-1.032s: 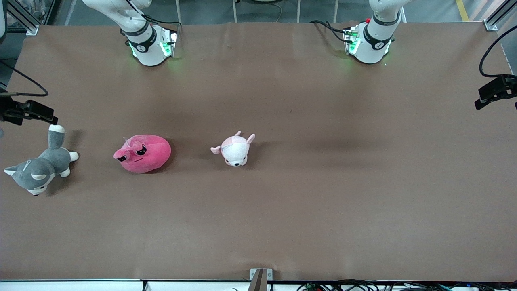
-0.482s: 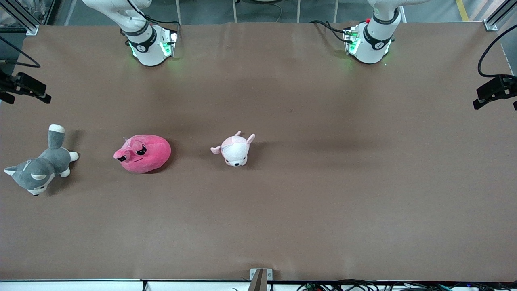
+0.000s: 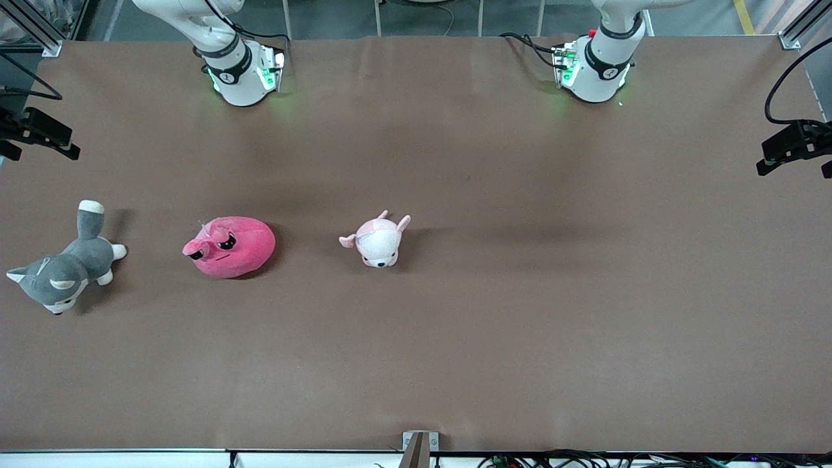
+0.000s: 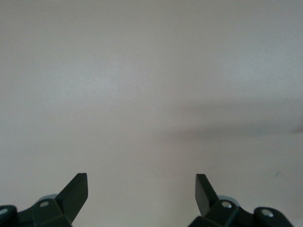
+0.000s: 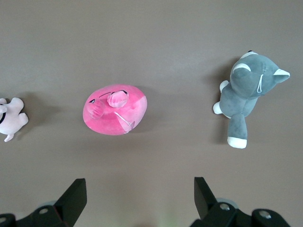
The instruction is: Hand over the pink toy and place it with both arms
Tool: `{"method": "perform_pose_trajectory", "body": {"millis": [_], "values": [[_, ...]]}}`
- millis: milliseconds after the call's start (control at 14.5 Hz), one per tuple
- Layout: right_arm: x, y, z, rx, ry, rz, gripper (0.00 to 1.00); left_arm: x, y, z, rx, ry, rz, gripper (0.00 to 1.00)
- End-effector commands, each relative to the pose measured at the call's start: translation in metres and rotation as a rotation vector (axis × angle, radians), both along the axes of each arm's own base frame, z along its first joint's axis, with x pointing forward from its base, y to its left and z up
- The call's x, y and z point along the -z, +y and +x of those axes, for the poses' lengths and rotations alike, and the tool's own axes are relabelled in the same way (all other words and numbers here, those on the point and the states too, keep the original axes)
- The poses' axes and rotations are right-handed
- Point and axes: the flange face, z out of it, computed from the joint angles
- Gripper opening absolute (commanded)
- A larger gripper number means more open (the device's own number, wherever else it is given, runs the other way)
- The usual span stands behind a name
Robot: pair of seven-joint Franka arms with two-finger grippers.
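Observation:
The pink toy [image 3: 231,246] [image 5: 115,109], a hot-pink blob with a grumpy face, lies on the brown table [image 3: 520,292] toward the right arm's end. My right gripper [image 5: 140,187] hangs high over the table, open and empty, looking down on the toy; in the front view only its dark end [image 3: 40,132] shows at the picture's edge. My left gripper [image 4: 141,182] is open and empty too, over bare table at the left arm's end, its dark end [image 3: 790,148] at the front picture's edge. Both arm bases [image 3: 240,71] [image 3: 595,65] stand along the table's edge farthest from the front camera.
A small pale-pink-and-white plush [image 3: 378,240] lies beside the pink toy, toward the table's middle. A grey-and-white cat plush [image 3: 62,266] [image 5: 244,92] lies at the right arm's end. A metal bracket [image 3: 419,445] sits at the table's near edge.
The right gripper's dark end has shifted toward the bases' side of the table. The left one has barely moved. The three plush toys have not moved.

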Motion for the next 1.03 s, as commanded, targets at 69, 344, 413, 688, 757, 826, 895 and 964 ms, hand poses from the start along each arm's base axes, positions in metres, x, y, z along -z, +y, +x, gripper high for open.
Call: {"method": "perform_pose_trajectory", "body": {"millis": [69, 344, 413, 688, 757, 826, 895, 964], "values": [[-0.002, 0.002, -0.010, -0.003, 0.005, 0.025, 1.00, -0.007, 0.002, -0.002, -0.007, 0.001, 0.013, 1.00], [-0.002, 0.002, -0.010, -0.010, 0.010, 0.021, 1.00, -0.008, 0.005, -0.003, -0.013, -0.001, 0.010, 1.00], [-0.003, 0.003, -0.010, -0.014, 0.009, 0.014, 1.00, -0.008, 0.005, -0.003, -0.014, -0.001, 0.010, 1.00], [-0.004, 0.003, -0.010, -0.024, 0.002, 0.001, 1.00, -0.007, 0.006, -0.001, -0.016, -0.002, 0.012, 1.00], [-0.004, 0.003, -0.010, -0.025, 0.003, -0.009, 1.00, -0.009, 0.007, -0.002, -0.016, -0.005, 0.010, 1.00], [-0.004, 0.003, -0.010, -0.026, 0.005, -0.009, 1.00, -0.014, 0.006, -0.002, -0.016, -0.016, 0.012, 1.00], [-0.004, 0.003, -0.010, -0.026, 0.006, -0.009, 1.00, -0.019, 0.005, -0.002, -0.017, -0.027, 0.006, 1.00], [-0.004, 0.003, -0.010, -0.026, 0.008, -0.011, 1.00, -0.020, 0.005, -0.002, -0.021, -0.030, 0.005, 1.00]]}}
